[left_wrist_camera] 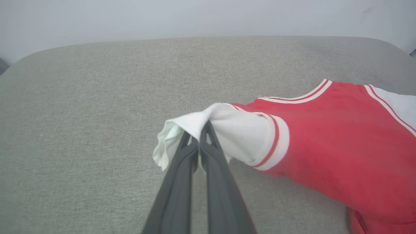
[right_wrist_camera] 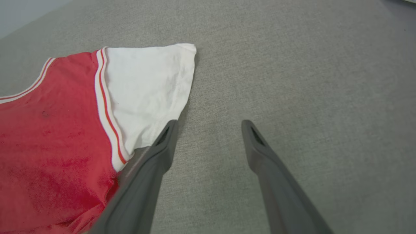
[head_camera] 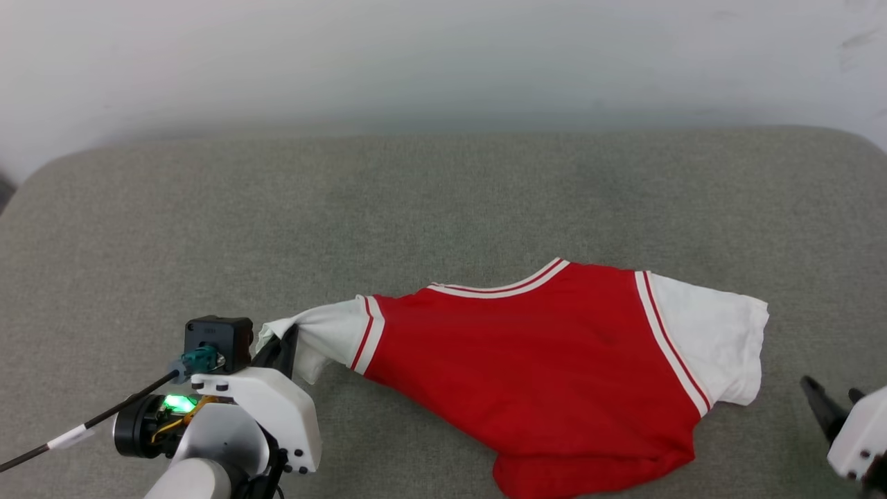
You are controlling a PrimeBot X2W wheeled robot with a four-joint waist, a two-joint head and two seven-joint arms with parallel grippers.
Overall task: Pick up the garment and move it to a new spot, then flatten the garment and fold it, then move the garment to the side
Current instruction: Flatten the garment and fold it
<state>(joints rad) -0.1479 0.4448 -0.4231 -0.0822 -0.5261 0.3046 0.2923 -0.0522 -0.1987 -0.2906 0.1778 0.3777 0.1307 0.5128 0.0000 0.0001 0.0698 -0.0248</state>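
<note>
The garment is a red T-shirt with white sleeves and red-and-white trim, lying plain side up on the grey cushion, its lower part bunched near the front edge. My left gripper is shut on the cuff of the white left-hand sleeve, which is pulled out and lifted a little; the left wrist view shows both fingers pressed together on the cloth. My right gripper stands open just beside the other white sleeve, its fingers low at the right edge of the head view, touching nothing.
The grey fabric surface stretches wide behind and to the left of the shirt. A pale wall rises behind its rounded far edge. A dark cable runs off my left wrist.
</note>
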